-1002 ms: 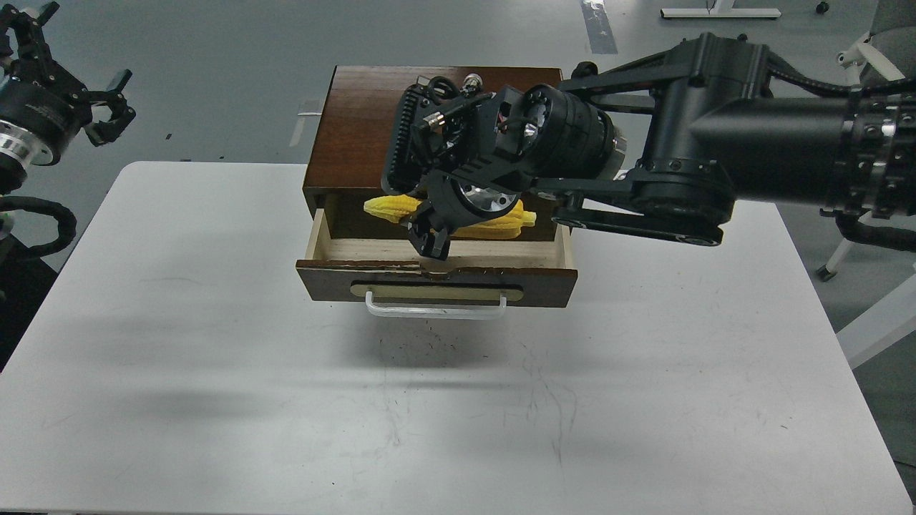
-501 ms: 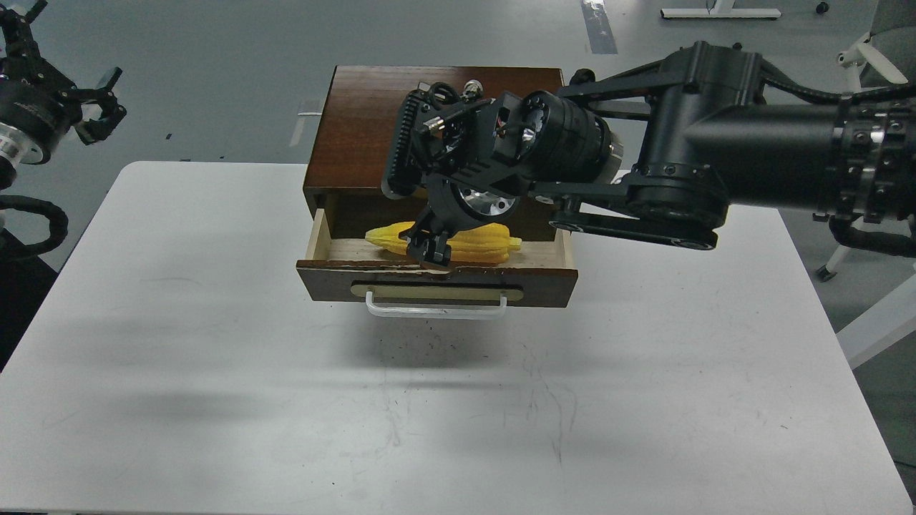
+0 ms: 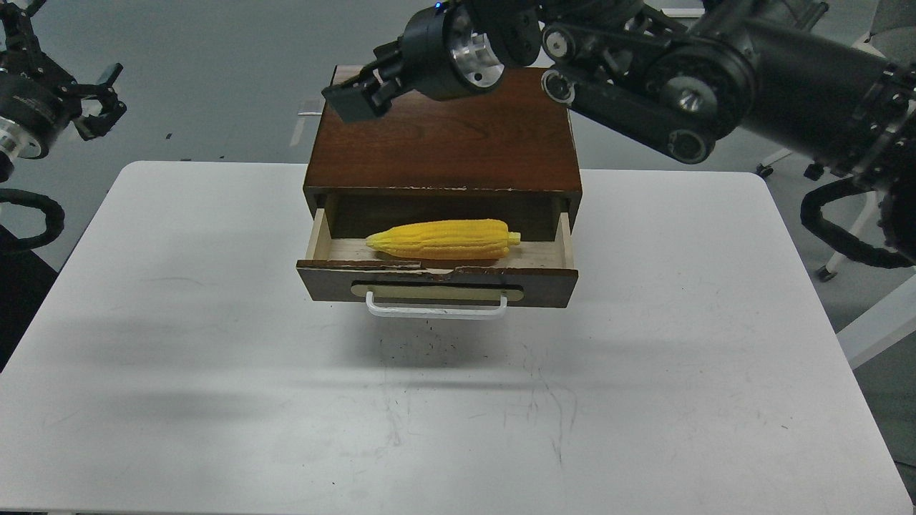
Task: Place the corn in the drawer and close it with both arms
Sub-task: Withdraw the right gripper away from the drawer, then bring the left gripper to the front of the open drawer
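The yellow corn lies lengthwise inside the open drawer, on its pale wood floor, with the stub end to the right. Nothing holds it. The drawer is pulled out of the dark brown cabinet, and its white bar handle faces me. My right gripper is raised above the cabinet's back left corner, empty, with its dark fingers too merged to tell apart. My left gripper hangs off the table's far left with its claws spread and empty.
The cabinet stands at the back middle of the white table. The thick right arm spans above the cabinet's back right. A chair base and a white frame stand off the table's right edge.
My right gripper let go of the corn in the drawer and rose up and back, above the cabinet's back edge. The corn now lies free. The left gripper barely moved.
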`<action>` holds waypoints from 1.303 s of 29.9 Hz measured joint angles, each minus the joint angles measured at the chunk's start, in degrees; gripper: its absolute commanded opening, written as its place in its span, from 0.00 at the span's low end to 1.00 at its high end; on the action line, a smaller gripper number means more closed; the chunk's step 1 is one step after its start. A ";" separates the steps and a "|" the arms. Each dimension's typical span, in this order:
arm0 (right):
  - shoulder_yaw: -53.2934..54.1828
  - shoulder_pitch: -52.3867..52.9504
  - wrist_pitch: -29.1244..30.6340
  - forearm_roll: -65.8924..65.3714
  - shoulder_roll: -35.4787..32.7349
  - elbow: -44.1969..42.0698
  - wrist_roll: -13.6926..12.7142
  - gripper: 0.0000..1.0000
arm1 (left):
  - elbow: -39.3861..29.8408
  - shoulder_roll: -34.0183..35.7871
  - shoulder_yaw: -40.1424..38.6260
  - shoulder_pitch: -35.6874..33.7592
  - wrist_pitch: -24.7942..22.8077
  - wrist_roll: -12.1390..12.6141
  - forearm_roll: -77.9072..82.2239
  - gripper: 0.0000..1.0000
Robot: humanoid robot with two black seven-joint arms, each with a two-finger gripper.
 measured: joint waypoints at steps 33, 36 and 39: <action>21.65 -35.65 -0.01 99.33 -27.65 -17.86 -0.86 1.00 | -46.60 11.67 0.08 -5.09 0.00 -2.73 64.44 0.91; 21.80 -37.62 -0.01 100.12 -27.48 -18.26 -0.88 1.00 | -50.88 12.37 0.15 -2.12 -0.01 -2.73 69.41 0.91; 21.82 -39.75 0.01 101.79 -27.18 -19.23 -1.07 1.00 | -55.42 12.83 0.15 0.48 0.00 -2.73 74.39 0.91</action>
